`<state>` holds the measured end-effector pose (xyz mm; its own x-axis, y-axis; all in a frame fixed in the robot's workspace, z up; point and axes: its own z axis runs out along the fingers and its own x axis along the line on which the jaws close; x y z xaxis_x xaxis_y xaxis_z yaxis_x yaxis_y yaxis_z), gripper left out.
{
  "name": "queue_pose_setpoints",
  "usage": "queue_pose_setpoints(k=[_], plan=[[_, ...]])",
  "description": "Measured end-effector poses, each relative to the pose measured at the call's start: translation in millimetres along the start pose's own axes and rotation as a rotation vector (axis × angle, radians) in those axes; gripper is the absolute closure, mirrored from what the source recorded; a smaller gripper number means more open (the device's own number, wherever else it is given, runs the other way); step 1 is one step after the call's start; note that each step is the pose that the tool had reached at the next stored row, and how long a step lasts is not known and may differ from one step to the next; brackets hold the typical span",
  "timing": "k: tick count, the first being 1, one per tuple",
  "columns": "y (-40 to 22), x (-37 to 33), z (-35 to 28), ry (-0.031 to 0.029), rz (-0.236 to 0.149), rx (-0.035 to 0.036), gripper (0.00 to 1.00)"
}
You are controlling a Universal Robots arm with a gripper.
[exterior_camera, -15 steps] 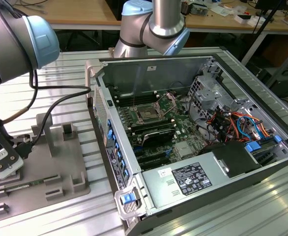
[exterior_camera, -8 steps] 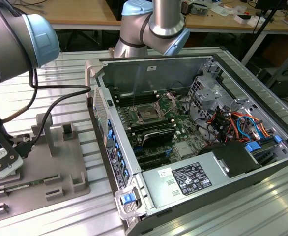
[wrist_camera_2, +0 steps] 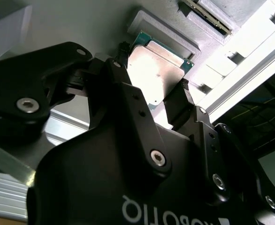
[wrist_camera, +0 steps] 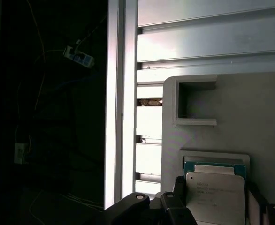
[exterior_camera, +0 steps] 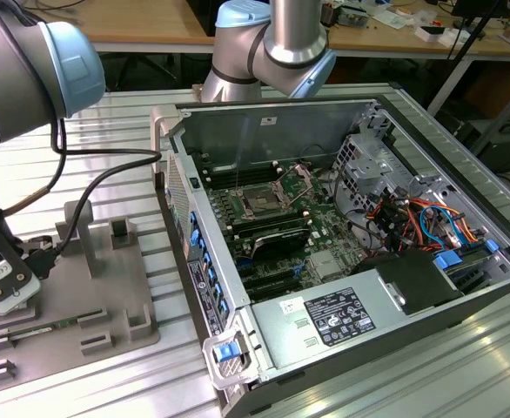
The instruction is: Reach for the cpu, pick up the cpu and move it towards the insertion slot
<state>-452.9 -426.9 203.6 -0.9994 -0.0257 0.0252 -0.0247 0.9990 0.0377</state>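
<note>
Second wrist view had the cpu [wrist_camera_2: 158,70] caught between the jaws of the gripper [wrist_camera_2: 151,74], clamped on two opposite edges, right by its pale holder [wrist_camera_2: 163,29]; the insertion slot [exterior_camera: 261,202] sat well apart, toward the exterior view's right.

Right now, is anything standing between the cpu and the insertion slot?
Yes. The cpu sits at the gripper on the grey fixture. The computer case's side wall rises between that fixture and the insertion slot inside.
</note>
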Motion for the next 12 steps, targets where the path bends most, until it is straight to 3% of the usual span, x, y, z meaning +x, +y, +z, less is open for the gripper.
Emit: queue_pose_setpoints(k=[12], plan=[[0.1,0.0,-2.2,-0.0001,0.0,0.0,0.45]])
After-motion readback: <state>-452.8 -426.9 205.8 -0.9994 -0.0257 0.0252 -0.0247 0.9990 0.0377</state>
